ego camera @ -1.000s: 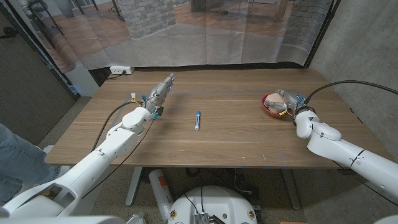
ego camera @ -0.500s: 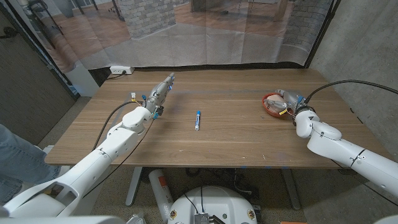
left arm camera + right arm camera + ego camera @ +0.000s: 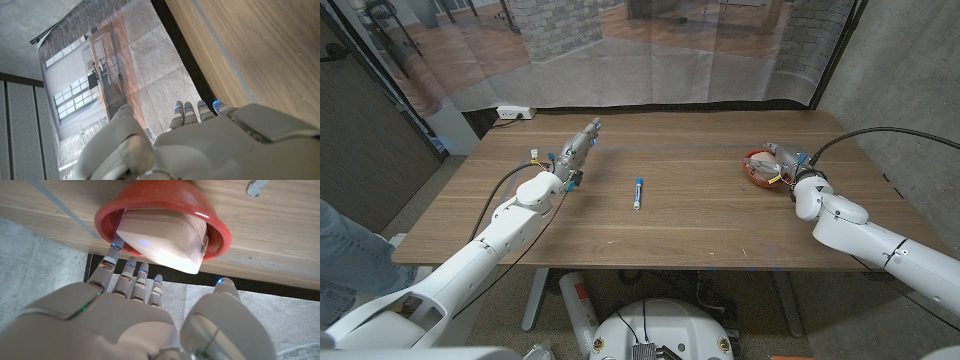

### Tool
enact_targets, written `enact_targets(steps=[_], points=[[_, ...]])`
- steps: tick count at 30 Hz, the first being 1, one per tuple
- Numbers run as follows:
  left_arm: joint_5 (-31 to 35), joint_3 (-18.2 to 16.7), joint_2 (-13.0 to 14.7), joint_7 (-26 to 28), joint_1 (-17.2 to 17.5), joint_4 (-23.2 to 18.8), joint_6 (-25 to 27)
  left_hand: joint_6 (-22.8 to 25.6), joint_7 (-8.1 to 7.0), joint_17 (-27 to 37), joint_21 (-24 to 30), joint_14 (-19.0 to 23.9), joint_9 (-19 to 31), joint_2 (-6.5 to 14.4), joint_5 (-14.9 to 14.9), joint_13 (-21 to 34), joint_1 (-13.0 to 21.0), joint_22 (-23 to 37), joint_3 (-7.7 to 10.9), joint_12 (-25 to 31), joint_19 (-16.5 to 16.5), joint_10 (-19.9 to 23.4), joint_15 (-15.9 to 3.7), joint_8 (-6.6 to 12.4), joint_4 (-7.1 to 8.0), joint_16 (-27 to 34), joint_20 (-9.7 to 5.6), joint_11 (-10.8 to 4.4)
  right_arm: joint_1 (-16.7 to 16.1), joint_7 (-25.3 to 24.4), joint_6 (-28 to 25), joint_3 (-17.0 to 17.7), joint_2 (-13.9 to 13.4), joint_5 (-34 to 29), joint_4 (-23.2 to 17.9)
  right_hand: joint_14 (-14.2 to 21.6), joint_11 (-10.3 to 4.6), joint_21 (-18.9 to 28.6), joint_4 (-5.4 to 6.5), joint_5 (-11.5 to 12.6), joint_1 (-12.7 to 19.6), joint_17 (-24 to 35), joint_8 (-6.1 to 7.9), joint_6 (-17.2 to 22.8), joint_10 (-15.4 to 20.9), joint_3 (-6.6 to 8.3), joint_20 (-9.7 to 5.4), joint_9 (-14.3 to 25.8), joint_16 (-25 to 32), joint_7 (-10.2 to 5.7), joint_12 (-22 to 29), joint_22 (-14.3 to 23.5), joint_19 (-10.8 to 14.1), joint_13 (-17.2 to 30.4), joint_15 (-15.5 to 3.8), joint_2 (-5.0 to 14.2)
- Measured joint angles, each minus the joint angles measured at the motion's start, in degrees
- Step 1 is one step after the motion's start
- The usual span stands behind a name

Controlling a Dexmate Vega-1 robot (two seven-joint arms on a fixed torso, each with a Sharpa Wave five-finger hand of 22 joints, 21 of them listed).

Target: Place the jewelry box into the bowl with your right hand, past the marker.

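Observation:
The pale jewelry box (image 3: pixel 165 237) lies inside the red bowl (image 3: pixel 220 232), tilted against its wall. The bowl (image 3: pixel 752 166) stands at the table's far right. My right hand (image 3: pixel 783 160) hovers at the bowl's near right side, and it (image 3: pixel 135 310) has its fingers stretched toward the rim and the thumb apart, holding nothing. A blue-capped marker (image 3: pixel 637 192) lies mid-table, well left of the bowl. My left hand (image 3: pixel 580 142) stretches out with straight fingers over the far left of the table, holding nothing; in its wrist view it (image 3: pixel 200 145) points past the table's far edge.
The wooden table (image 3: pixel 700 215) ends close behind and to the right of the bowl. A grey wall stands at the right, and a translucent curtain hangs behind the table. A white power strip (image 3: pixel 515 113) lies beyond the far left corner.
My right hand has shifted slightly at the bowl, leaving more of the red rim showing. The left arm and the marker have not moved.

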Motion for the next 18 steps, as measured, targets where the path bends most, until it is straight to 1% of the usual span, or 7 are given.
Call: enact_targets(steps=[4,9,10,12,14,16,18], points=[[-0.04,0.0,0.01,-0.15,0.0,0.16,-0.1,0.0,0.0,0.0,0.0,0.0,0.0,0.23,0.0,0.0,0.23,0.0,0.0,0.0,0.0,0.0,0.0,0.0,0.0,0.0,0.0,0.0,-0.24,-0.42,-0.25,0.02,-0.29,-0.37,-0.81,0.0,0.0,0.0,0.0,0.23,-0.02,-0.19,0.0,0.0,0.0,0.0,-0.29,0.0,0.15,0.0,0.0,0.0,0.49,-0.06,0.0,0.02],[-0.08,0.0,-0.04,-0.54,-0.13,0.54,-0.37,0.0,0.0,0.0,0.0,0.0,0.0,0.23,0.0,0.0,0.23,0.0,0.0,0.0,0.0,0.0,0.0,0.0,0.0,0.0,0.0,0.0,-0.62,-0.9,-0.6,0.35,-0.82,-0.95,-2.26,0.21,-0.46,0.0,-0.17,0.23,-0.24,-0.19,0.0,0.0,0.47,-0.17,-0.31,0.0,0.37,0.0,0.0,0.0,0.51,-0.27,-0.21,0.25],[-0.08,0.0,-0.06,-0.58,-0.19,0.59,-0.39,0.0,0.0,0.0,0.0,0.0,0.0,0.23,0.0,0.0,0.23,0.0,0.0,0.0,0.0,0.0,0.0,0.0,0.0,0.0,0.0,0.0,-0.65,-0.96,-0.61,0.38,-0.85,-1.04,-2.37,0.23,-0.58,0.01,-0.24,0.42,-0.24,-0.19,0.11,0.0,0.68,-0.24,-0.51,0.0,0.37,0.0,0.0,0.0,0.71,-0.27,-0.19,0.25],[-0.08,0.0,-0.07,-0.65,-0.27,0.66,-0.47,0.0,0.0,0.0,0.0,0.0,0.0,0.23,0.0,0.0,0.23,0.0,0.0,0.0,0.0,0.0,0.0,0.0,0.0,0.0,0.0,0.0,-0.76,-1.11,-0.62,0.51,-0.98,-1.21,-2.76,0.54,-0.41,0.01,-0.13,0.63,-0.24,-0.26,0.29,0.02,0.86,-0.34,-0.62,0.0,0.37,-0.02,0.0,0.0,0.81,-0.27,0.12,0.25],[-0.08,0.01,-0.11,-0.76,-0.38,0.81,-0.54,0.0,0.0,0.0,0.0,0.0,0.0,0.23,0.01,0.0,0.23,0.0,0.01,0.0,0.0,0.0,0.0,0.0,0.01,0.0,0.0,0.0,-0.88,-1.24,-0.59,0.68,-1.09,-1.3,-3.08,0.54,-0.41,0.01,0.01,0.84,-0.24,-0.46,0.3,0.56,0.86,-0.48,-0.62,0.0,0.36,-0.53,0.0,0.0,0.81,-0.27,0.12,0.24],[-0.08,0.01,-0.13,-0.77,-0.44,0.88,-0.56,0.0,0.0,0.0,0.0,0.0,0.0,0.23,0.0,0.0,0.23,0.0,0.01,0.0,0.0,0.0,0.0,0.0,0.01,0.0,0.0,0.0,-0.91,-1.38,-0.5,0.73,-1.11,-1.37,-3.14,0.53,-0.41,0.01,0.01,0.96,-0.24,-0.46,0.73,1.28,0.86,-0.48,-0.61,0.01,0.36,-0.84,0.0,0.0,0.81,-0.27,0.12,0.24],[-0.1,0.01,-0.15,-0.86,-0.46,0.94,-0.69,0.0,0.0,0.0,0.0,0.0,0.0,0.23,0.01,0.0,0.23,0.0,0.01,0.0,0.0,0.0,0.0,0.0,0.01,0.0,0.0,0.0,-1.02,-1.47,-0.39,0.95,-1.18,-1.43,-3.47,0.53,-0.41,-0.15,0.01,1.07,-0.24,-0.46,0.74,1.26,0.85,-0.48,-0.61,0.01,0.37,-0.82,0.0,0.0,0.81,-0.27,0.12,0.24]])
